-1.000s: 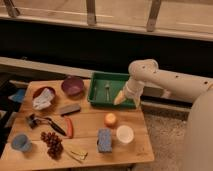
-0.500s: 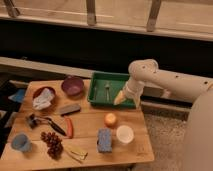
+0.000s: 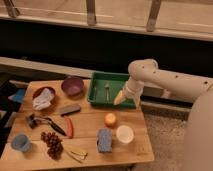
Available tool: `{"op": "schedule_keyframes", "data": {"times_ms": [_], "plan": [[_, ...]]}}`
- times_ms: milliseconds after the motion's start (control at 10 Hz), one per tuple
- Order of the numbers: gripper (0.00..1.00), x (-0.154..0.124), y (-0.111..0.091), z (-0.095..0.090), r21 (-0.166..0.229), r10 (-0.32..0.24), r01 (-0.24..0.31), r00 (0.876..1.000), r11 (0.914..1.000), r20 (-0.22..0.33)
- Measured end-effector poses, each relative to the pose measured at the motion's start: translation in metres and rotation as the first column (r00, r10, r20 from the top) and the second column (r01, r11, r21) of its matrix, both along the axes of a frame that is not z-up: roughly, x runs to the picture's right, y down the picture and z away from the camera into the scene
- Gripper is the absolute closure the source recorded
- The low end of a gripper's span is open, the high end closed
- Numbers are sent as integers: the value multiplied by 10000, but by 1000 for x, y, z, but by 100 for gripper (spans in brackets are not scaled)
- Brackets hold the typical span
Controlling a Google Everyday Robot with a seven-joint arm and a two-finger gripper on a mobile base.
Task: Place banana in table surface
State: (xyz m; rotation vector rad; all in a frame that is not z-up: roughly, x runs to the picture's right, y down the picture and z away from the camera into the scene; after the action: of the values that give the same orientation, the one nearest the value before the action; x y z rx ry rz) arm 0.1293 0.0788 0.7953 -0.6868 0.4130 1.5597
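Note:
The banana, pale yellow with dark streaks, lies on the table surface near its front edge, just right of the dark grape bunch. My gripper hangs at the end of the white arm, over the front right corner of the green tray. It is well away from the banana, up and to the right of it. Whether it holds anything cannot be made out.
On the table are a purple bowl, a red bowl with white cloth, a grey bar, a black tool, a red-orange curved vegetable, an orange, a white cup, a blue sponge and a blue cup.

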Motion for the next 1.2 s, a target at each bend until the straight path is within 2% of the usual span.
{"op": "schedule_keyframes", "data": {"times_ms": [100, 200, 300, 400, 600, 700, 800, 900, 1000, 1100, 1200], "plan": [[25, -12, -2, -8, 107, -585, 582, 9978, 9982, 313], [25, -31, 0, -18, 271, -1316, 1300, 9888, 9911, 702], [25, -48, 4, -30, 421, -1961, 1927, 9749, 9804, 1050], [25, -69, 10, -43, 667, -2563, 2490, 9554, 9662, 1466], [25, -106, 22, -64, 1037, -3497, 3346, 9110, 9366, 2184], [25, -130, 34, -76, 1238, -4084, 3892, 8738, 9128, 2641], [25, -154, 51, -91, 1451, -4696, 4474, 8217, 8825, 3229], [25, -164, 59, -98, 1554, -4944, 4716, 7912, 8680, 3600], [25, -174, 70, -107, 1661, -5218, 5003, 7537, 8498, 3995], [25, -176, 72, -109, 1668, -5265, 5059, 7468, 8463, 4064], [25, -175, 72, -109, 1656, -5257, 5055, 7478, 8468, 4055]]}}
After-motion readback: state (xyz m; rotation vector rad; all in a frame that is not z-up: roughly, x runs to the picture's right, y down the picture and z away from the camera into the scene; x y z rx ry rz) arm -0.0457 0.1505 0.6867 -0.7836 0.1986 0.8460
